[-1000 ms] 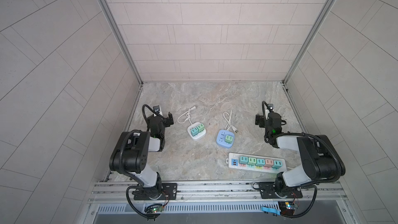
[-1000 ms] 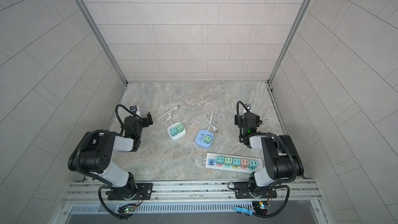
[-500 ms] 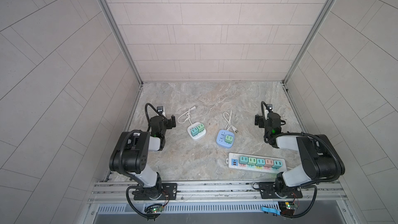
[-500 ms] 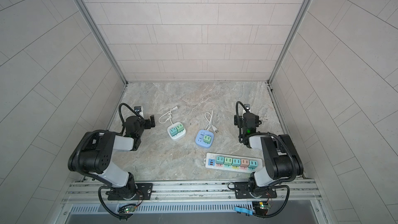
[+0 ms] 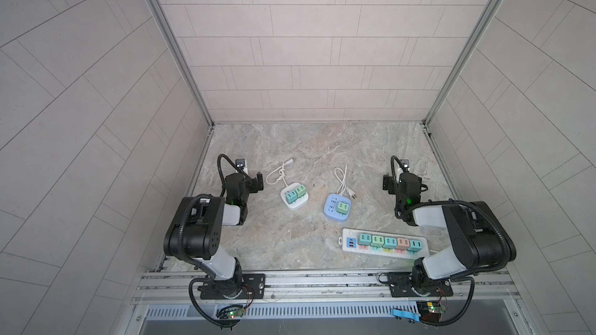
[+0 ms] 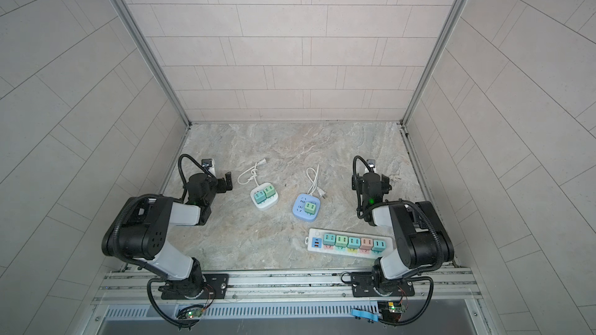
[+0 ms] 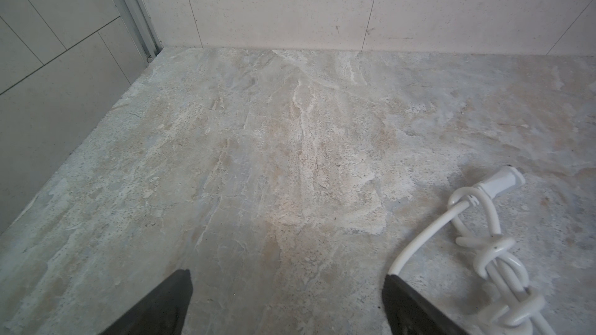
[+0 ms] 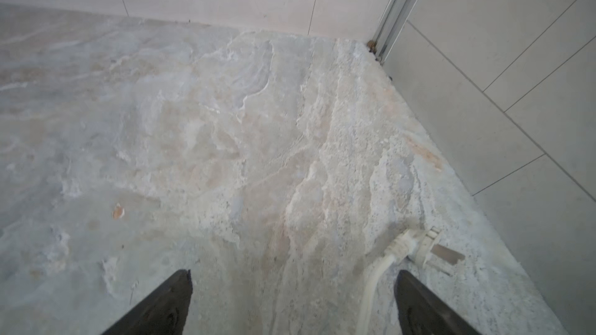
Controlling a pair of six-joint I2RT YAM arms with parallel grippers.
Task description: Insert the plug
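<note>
Five coloured adapters (image 5: pixel 390 240) filled the power strip (image 5: pixel 345 233); any print was too small to read. The left arm (image 5: pixel 196 227) and right arm (image 5: pixel 467 236) were folded, elbows back, wrists low over the surface (image 5: pixel 309 143). The left pincer (image 7: pixel 287 275) stood spread and empty beside a knotted cord (image 7: pixel 493 252), whose white plug (image 7: pixel 500 182) lay loose. The right pincer (image 8: pixel 293 272) gaped empty too, a second plug (image 8: pixel 425 246) just beside one finger.

Rough matt stone table (image 7: pixel 290 143), glossy plastic cord (image 7: pixel 429 230), matt tiled wall (image 5: pixel 303 59)
</note>
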